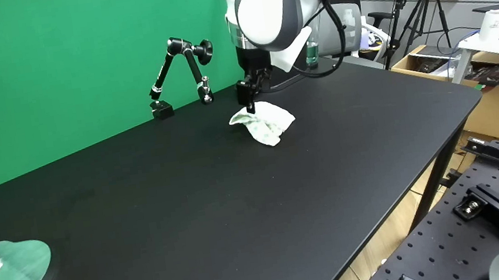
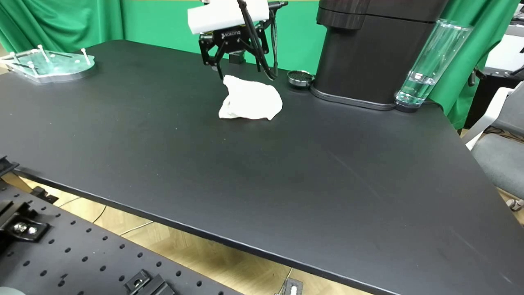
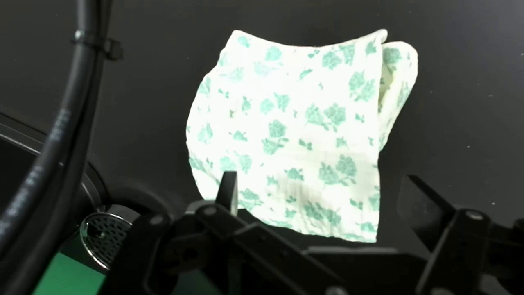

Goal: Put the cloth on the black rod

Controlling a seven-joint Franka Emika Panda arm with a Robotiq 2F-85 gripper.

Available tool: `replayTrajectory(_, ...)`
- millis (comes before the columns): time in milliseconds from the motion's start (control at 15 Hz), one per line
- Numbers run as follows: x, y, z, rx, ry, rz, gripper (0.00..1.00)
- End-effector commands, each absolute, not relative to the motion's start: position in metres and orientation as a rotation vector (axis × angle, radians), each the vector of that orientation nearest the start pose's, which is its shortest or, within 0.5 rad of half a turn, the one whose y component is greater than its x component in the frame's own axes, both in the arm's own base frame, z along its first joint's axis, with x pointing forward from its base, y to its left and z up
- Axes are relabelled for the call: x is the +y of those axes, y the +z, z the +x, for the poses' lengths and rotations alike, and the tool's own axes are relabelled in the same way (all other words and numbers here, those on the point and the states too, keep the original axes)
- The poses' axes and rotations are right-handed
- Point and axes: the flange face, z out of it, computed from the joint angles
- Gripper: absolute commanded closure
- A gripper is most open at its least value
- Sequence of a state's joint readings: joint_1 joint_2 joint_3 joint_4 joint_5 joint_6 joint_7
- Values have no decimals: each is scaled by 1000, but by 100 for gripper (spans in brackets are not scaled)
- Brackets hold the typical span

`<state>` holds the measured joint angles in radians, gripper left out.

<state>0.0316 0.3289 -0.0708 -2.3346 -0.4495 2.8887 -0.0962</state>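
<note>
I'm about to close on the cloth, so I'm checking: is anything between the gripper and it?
Nothing visible does. In the wrist view the gripper is open over one edge of the cloth, with no other object between them; the black cables hang off to the picture's left. Whether gripper and cloth touch, I cannot tell.

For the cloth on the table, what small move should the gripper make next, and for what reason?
Probably lower the open gripper slightly: in the wrist view its fingers stand apart, with the cloth showing between them, and the cloth lies on the table, not yet gripped.
</note>
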Motion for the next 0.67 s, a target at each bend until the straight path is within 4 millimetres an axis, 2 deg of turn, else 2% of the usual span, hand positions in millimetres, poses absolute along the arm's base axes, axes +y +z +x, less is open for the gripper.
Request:
replayTrajectory(0, 9, 206, 545, -769, -358, -3220, 0)
replayTrajectory(533, 14, 189, 551, -767, -331, -3213, 0)
replayTrajectory(600, 13, 186, 551, -766, -326, -3214, 23)
